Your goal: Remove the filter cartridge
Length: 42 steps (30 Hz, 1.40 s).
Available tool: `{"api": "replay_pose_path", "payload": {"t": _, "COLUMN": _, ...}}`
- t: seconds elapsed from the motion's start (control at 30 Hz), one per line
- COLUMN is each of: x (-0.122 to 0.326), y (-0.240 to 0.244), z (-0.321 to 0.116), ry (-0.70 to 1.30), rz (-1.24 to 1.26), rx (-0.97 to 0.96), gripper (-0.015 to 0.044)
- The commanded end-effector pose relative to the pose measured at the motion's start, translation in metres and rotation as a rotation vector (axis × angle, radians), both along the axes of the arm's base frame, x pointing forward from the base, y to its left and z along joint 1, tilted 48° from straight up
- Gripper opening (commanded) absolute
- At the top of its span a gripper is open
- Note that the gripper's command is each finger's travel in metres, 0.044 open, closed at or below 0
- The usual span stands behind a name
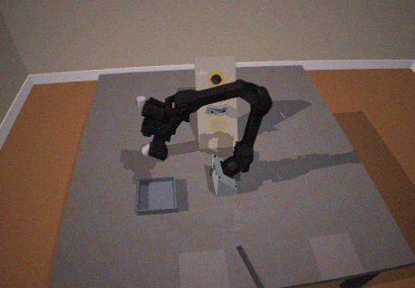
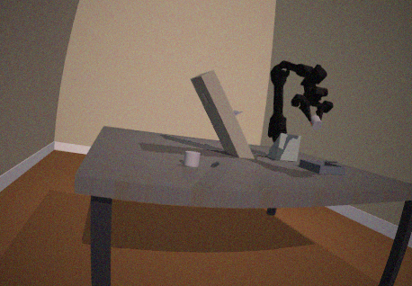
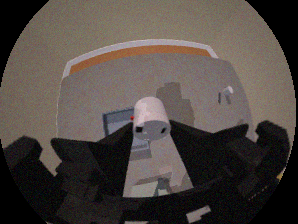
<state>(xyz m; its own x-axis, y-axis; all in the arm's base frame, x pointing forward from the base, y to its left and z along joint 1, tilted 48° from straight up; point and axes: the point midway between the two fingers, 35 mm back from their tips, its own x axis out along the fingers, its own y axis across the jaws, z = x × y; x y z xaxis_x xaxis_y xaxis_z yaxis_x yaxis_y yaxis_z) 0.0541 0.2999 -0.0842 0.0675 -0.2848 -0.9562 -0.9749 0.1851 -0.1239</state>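
The white round filter cartridge (image 1: 145,149) (image 2: 316,121) (image 3: 151,111) is out of the panel, held in the air between the fingertips. Its face with two dark slots points back toward the wrist camera. My gripper (image 1: 149,150) (image 2: 316,118) (image 3: 150,124) is shut on it, high above the table and behind the tray in the top view. The tray (image 1: 156,212) (image 2: 310,165) (image 3: 114,115) is an open grey box on the table; no object shows on its floor. The leaning cream service panel (image 1: 228,67) (image 2: 216,107) shows a dark round hole (image 1: 216,80) in a yellow ring.
A grey bracket (image 1: 217,110) (image 2: 237,112) sticks out of the panel above a second yellow ring (image 1: 218,125). A pale green wedge block (image 1: 224,187) (image 2: 290,149) stands by the arm's base, right of the tray. A white cylinder (image 1: 140,101) (image 2: 192,158) (image 3: 229,90) stands at the far left.
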Motion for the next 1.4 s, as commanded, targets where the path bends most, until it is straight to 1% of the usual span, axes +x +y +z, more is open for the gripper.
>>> {"api": "replay_pose_path", "payload": {"t": 0.0, "x": -0.019, "y": -0.007, "z": -0.012, "ry": 0.052, "rz": 0.051, "rx": 0.01, "gripper": 0.0}}
{"api": "replay_pose_path", "payload": {"t": 0.43, "x": -0.08, "y": -0.051, "z": -0.049, "ry": 0.235, "rz": 0.226, "rx": 0.015, "gripper": 0.0}}
{"api": "replay_pose_path", "payload": {"t": 0.6, "x": -0.081, "y": -0.054, "z": -0.053, "ry": 0.237, "rz": 0.228, "rx": 0.015, "gripper": 0.0}}
{"api": "replay_pose_path", "payload": {"t": 0.93, "x": -0.084, "y": -0.095, "z": -0.094, "ry": 0.238, "rz": 0.228, "rx": 0.015, "gripper": 0.0}}
{"api": "replay_pose_path", "payload": {"t": 1.07, "x": -0.085, "y": -0.106, "z": -0.102, "ry": 0.238, "rz": 0.228, "rx": 0.014, "gripper": 0.0}}
{"api": "replay_pose_path", "payload": {"t": 1.37, "x": -0.083, "y": -0.105, "z": -0.098, "ry": 0.237, "rz": 0.232, "rx": -0.004, "gripper": 0.0236}}
